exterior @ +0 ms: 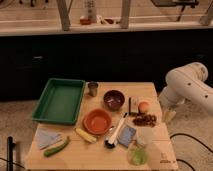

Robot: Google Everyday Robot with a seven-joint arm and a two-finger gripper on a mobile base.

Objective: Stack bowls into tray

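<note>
The dark maroon bowl (114, 99) stands upright on the wooden table (100, 155), right of its middle. The wider orange-red bowl (97, 121) sits just in front and left of it, also upright and apart from it. The green tray (60, 100) lies on the table's left side with nothing in it. My white arm (186, 85) reaches in from the right. My gripper (169, 115) hangs high beside the table's right edge, well away from both bowls and the tray.
A small metal cup (93, 88) stands between tray and maroon bowl. An orange fruit (144, 106), dark box (133, 106) and brown snack (145, 119) lie right. A corn cob (86, 135), black utensil (116, 132), blue sponge (126, 135), green vegetable (56, 147) and cloth (47, 136) lie in front.
</note>
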